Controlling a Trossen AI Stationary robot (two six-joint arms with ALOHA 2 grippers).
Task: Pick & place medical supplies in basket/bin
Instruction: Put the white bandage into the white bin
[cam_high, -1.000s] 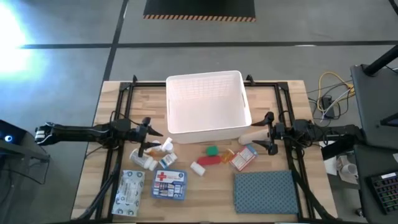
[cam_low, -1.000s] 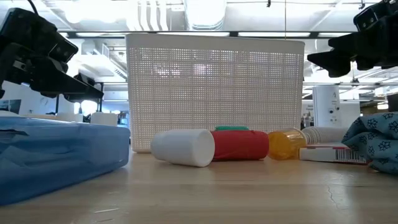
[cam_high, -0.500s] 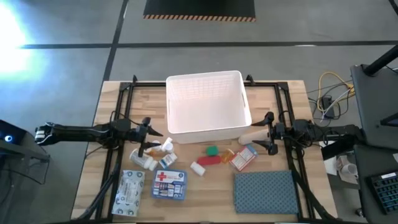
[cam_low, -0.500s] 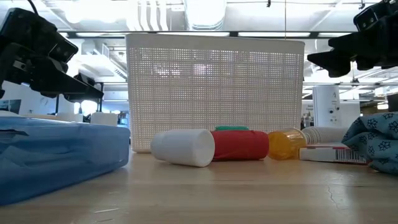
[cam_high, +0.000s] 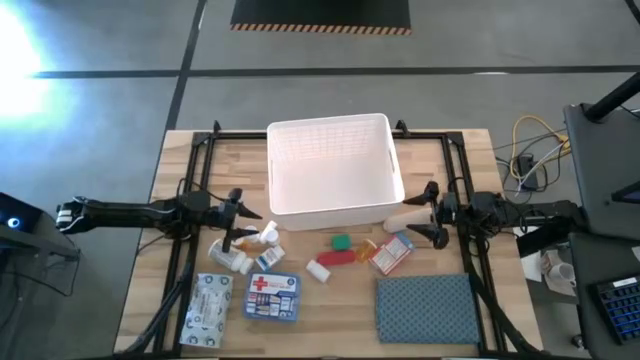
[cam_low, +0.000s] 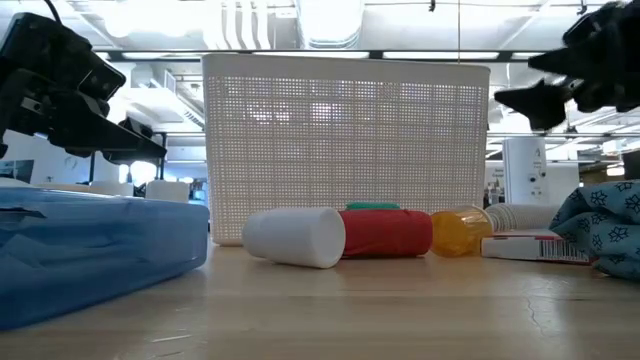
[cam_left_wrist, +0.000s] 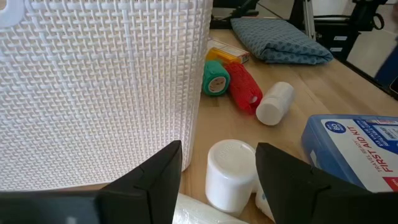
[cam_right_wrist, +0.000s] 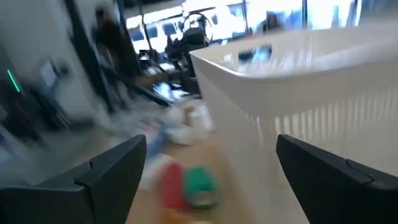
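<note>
I hold the left pincer half-spread above and just short of an upright white pill bottle at lower centre, beside the basket with its gridded plastic wall, apparently to grasp it. My right pincer, spread wide and empty, hovers right of the basket; glossy supplies lie on the wooden table.
</note>
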